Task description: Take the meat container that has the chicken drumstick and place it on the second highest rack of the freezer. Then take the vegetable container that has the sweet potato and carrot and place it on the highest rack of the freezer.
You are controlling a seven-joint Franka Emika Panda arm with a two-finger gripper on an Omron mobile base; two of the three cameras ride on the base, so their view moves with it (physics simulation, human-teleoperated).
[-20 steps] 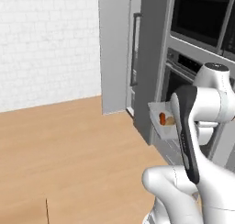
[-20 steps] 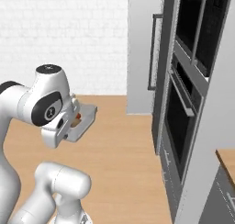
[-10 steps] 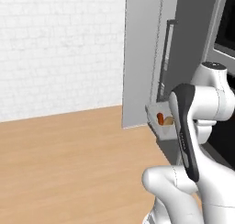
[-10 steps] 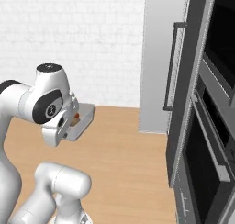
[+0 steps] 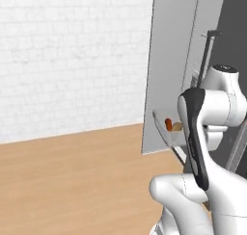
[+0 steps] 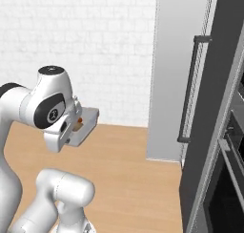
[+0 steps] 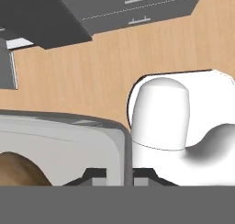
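Note:
My gripper [image 7: 121, 177] is shut on the rim of the vegetable container [image 7: 69, 145], a pale grey tray held level in front of my arm. The carrot [image 5: 168, 124] and the sweet potato [image 5: 177, 126] lie in that tray [image 5: 161, 128]. The sweet potato [image 7: 18, 170] shows as a brown lump close up. From the right side the vegetable container [image 6: 86, 127] sticks out past my hand. The freezer [image 5: 173, 60] is a tall grey cabinet ahead with a dark bar handle [image 6: 188, 89]. Its racks are hidden. The meat container and chicken drumstick are out of view.
A white brick wall [image 5: 72, 60] runs behind, with open wooden floor [image 5: 72, 181] to the left. Dark wall ovens [image 6: 224, 179] stand right of the freezer [image 6: 176, 74]. Grey drawers [image 7: 133, 9] show past the floor in the hand view.
Both base views have swung as the base moved. The freezer now looks larger and nearer, and the ovens have slid to the right edge. The tray stays in my shut gripper.

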